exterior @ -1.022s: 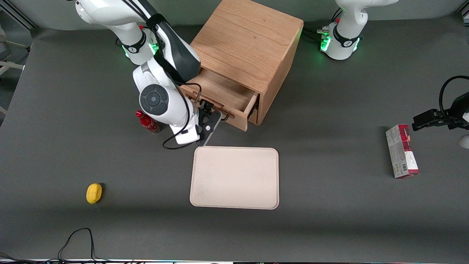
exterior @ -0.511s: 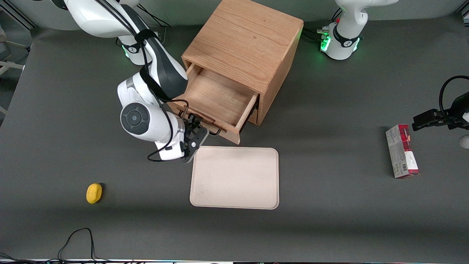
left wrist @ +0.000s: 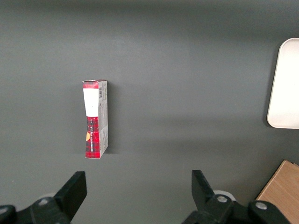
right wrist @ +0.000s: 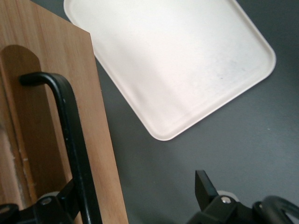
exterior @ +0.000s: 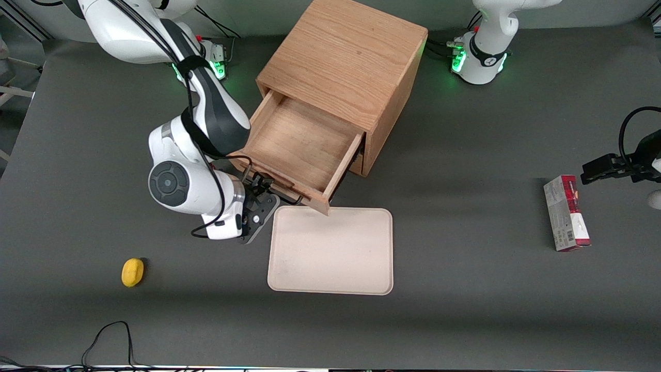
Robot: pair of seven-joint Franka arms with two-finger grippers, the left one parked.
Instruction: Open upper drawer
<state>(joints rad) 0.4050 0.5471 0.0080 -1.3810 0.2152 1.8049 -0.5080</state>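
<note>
Pulled farther out than 1 second ago, the upper drawer (exterior: 297, 147) looks almost open, its handle (right wrist: 74, 140) between the gripper (exterior: 256, 199) jaws, which are open.

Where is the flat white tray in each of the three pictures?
Front view: the tray lies on the table, nearer the camera than the wooden cabinet; the upper drawer is pulled out toward it, and the claw is at the drawer's handle.
Left wrist view: only one edge of the tray shows.
Right wrist view: the tray lies beside the drawer front.
Shared landmark: the tray's rounded corner.
</note>
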